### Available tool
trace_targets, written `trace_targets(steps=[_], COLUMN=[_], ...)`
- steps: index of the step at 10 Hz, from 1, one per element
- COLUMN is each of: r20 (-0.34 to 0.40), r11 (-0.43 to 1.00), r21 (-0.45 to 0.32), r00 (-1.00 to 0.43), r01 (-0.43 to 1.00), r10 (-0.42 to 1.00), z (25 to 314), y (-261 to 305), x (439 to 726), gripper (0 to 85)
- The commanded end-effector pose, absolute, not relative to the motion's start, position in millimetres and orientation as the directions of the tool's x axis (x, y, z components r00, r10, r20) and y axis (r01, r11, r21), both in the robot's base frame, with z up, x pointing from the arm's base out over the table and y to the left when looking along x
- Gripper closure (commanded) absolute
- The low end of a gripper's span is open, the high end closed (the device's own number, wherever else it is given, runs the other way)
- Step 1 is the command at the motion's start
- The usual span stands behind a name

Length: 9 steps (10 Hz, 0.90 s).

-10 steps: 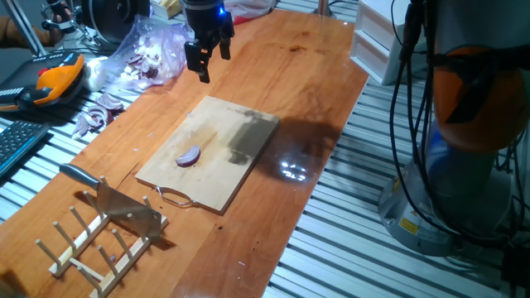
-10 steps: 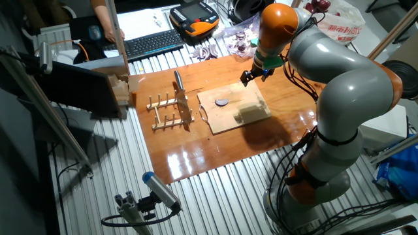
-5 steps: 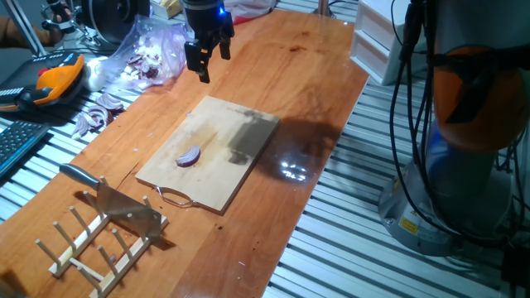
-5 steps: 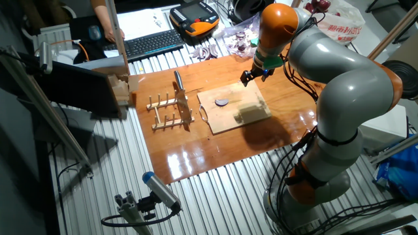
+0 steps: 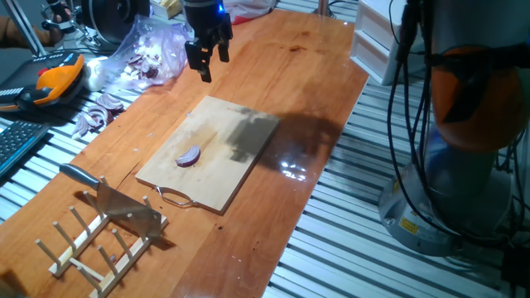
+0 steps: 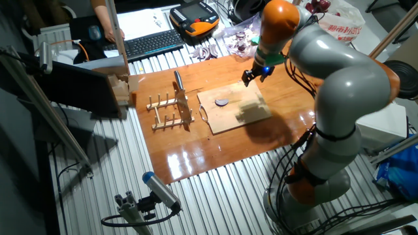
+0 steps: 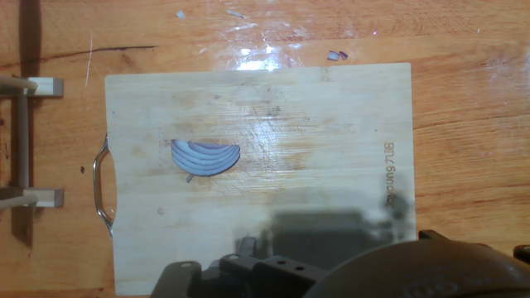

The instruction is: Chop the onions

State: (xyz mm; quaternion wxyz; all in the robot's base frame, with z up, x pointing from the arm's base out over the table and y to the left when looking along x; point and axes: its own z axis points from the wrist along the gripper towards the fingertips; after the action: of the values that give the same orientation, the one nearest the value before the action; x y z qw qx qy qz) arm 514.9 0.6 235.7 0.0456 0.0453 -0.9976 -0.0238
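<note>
onion first: small purple-red onion wedge (image 5: pixel 189 157) with pale banded cut face, lying flat near the middle of the board, toward its handle end, whole and uncut, so chopping judged not yet begun.

then largest to smallest.

long orange-brown varnished wooden table (image 5: pixel 281 66), glossy, carrying everything.

grey and orange robot arm (image 6: pixel 339 85), bent over the table from its right side, wrist held high above the board's far edge, probably for an overview from above.

pale rectangular wooden cutting board (image 5: pixel 240 178) with a thin wire loop handle, lying flat mid-table, handle end turned toward the rack; likely set there as the cutting surface within easy reach.

light wooden dowel rack (image 5: pixel 91 244), beside the board's handle end, apart from it.

steel cleaver with a black handle (image 5: pixel 112 199), blade resting on the rack, handle jutting out free; presumably parked this way so the handle can be grasped from above.

clear plastic bag of purple onion scraps (image 5: pixel 149 54) at the table's far edge, with loose pale-purple onion rings (image 5: pixel 95 116) beside it, well apart from the board, apparently leftovers.

black two-finger gripper (image 5: pixel 206 60), hanging in the air above the table beyond the board, holding nothing; fingers pointing down and seemingly wide apart, though not shown well enough to be sure.

next move judged: reaching across to the cleaver handle.
</note>
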Motion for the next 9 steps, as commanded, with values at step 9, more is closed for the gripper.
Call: trace_targets(steps=[9], r20=[0.22], r11=[0.952], r21=[0.049], r00=[-0.926], r01=[-0.302], r10=[-0.305], z=[235.8], y=[0.7], x=[514.8], gripper=[85.0])
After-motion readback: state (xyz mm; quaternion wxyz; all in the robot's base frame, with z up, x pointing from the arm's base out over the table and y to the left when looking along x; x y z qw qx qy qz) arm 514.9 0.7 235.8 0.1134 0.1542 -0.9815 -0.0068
